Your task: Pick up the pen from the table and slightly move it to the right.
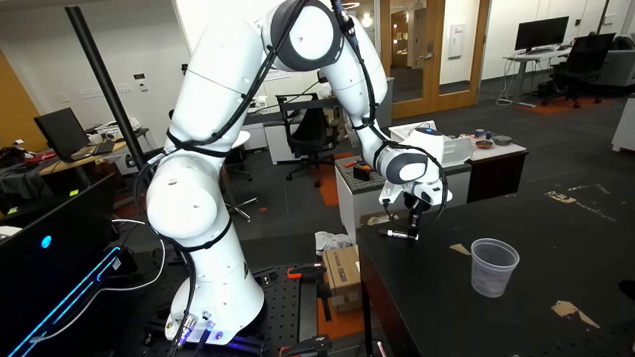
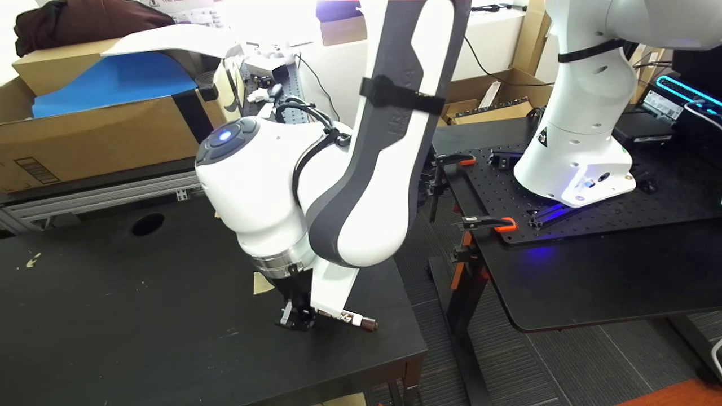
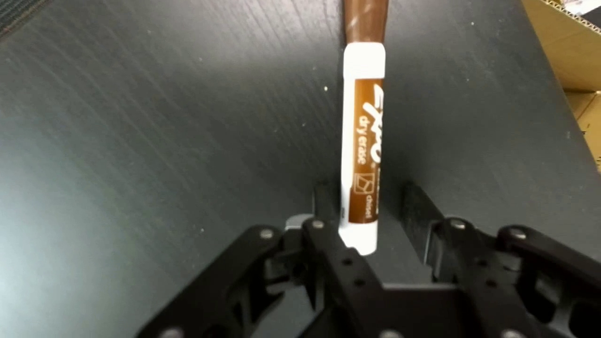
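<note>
The pen is a white marker with a brown label and brown cap; it lies on the dark table near its edge. The pen shows in both exterior views and in the wrist view. My gripper is open, with the pen's white tail end between its fingers. The pen is close to the left finger, with a visible gap to the right finger. In both exterior views the gripper points down at the table top, its fingers partly hidden.
A clear plastic cup stands on the table. Brownish scraps lie around it. The table's edge runs close to the pen. A cardboard box is below that edge. A cluttered cabinet stands behind the table.
</note>
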`<state>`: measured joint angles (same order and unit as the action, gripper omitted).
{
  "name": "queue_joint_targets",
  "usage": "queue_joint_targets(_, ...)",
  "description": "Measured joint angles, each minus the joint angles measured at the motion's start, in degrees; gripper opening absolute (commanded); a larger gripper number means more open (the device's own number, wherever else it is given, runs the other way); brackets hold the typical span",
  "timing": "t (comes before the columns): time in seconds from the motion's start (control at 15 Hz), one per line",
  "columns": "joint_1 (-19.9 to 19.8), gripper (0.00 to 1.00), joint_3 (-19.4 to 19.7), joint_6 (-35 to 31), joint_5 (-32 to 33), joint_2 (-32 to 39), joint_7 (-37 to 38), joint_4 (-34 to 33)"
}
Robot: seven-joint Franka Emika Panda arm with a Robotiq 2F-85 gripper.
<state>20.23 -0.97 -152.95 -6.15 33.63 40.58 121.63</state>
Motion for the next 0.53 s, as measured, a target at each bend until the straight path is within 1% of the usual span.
queue_joint_targets(0.13, 0.00, 0.01, 0.02, 0.02, 0.01, 0.00, 0.00, -0.21)
queue_joint_targets(0.2, 0.00, 0.04, 0.04, 0.03, 0.02, -0.01, 0.00, -0.25)
queue_joint_targets(0.27, 0.01, 0.05, 0.04, 0.04, 0.02, -0.02, 0.00, -0.27)
queue_joint_targets(0.53, 0.09, 0.05, 0.07, 0.03, 0.23, -0.01, 0.00, -0.28)
